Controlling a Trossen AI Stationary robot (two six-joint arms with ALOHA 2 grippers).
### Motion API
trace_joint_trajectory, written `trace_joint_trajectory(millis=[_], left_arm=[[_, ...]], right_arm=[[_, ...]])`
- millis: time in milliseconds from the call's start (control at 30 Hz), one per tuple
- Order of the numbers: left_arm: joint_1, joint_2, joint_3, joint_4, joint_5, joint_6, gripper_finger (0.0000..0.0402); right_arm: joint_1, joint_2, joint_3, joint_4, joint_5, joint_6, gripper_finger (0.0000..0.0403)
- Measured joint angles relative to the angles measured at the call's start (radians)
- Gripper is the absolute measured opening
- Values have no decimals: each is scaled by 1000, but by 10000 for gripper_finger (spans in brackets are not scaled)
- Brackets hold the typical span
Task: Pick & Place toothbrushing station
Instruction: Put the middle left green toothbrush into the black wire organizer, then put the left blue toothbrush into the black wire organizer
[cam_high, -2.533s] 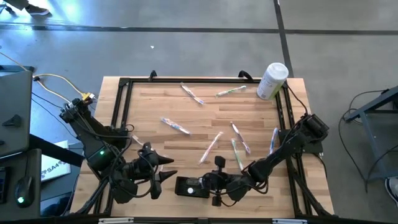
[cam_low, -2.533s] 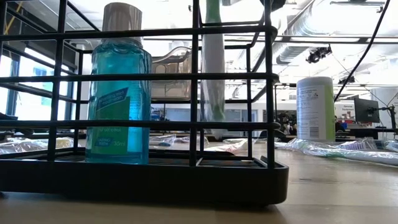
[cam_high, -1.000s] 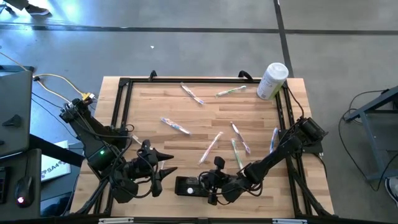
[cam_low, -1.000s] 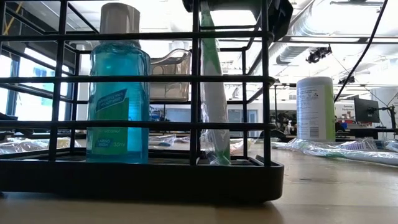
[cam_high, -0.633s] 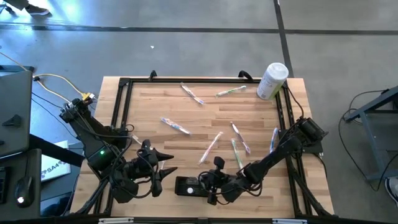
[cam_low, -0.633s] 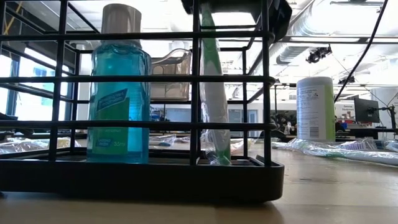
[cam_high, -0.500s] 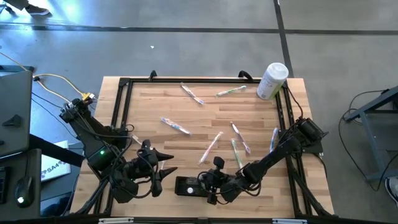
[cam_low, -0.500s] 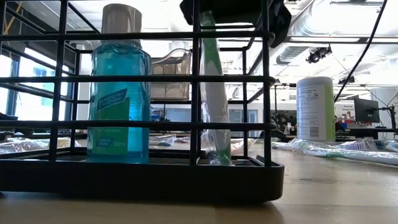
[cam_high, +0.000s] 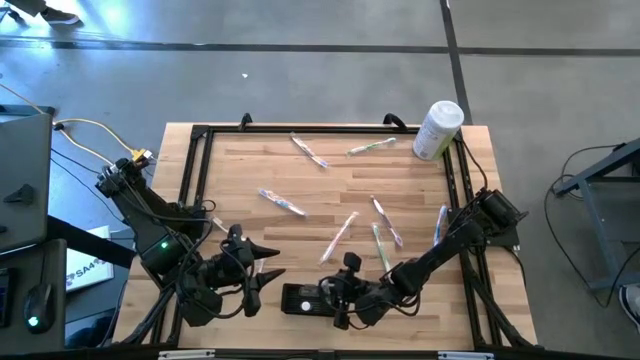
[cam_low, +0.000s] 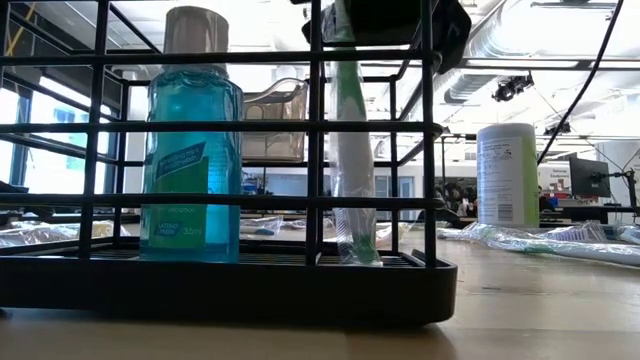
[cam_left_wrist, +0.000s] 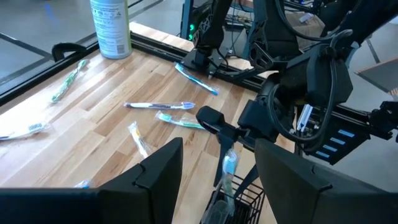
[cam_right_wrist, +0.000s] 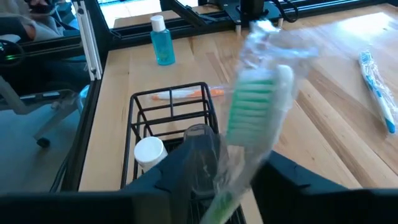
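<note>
The wrapped green toothbrush has dropped upright into the toothbrushing station at the table's near edge, so I'm parting the right gripper fingers and judging a straight lift clear comes next.

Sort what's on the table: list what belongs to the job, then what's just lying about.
Job:
- wire station
- wrapped green toothbrush standing in it
- right gripper above it

Lying about:
- white canister
- loose wrapped toothbrushes
- small blue bottle
- left gripper, waiting
</note>
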Motion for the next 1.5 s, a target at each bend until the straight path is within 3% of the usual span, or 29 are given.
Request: trace_joint_trajectory(millis=[333, 700, 967, 1267, 1500], left_arm=[[0, 0, 0, 1, 0, 0, 198], [0, 0, 0, 1, 17, -1, 198], [0, -7, 0, -25, 173, -1, 198], [1, -87, 0, -255, 216, -103, 198], [94, -168, 1, -542, 257, -227, 198]], right_arm=[[0, -56, 0, 0, 10, -60, 215], [0, -157, 1, -35, 7, -131, 206], [6, -280, 2, -162, 12, -124, 203], [19, -426, 2, -206, 10, -123, 203], [-2, -534, 2, -226, 9, -123, 203]])
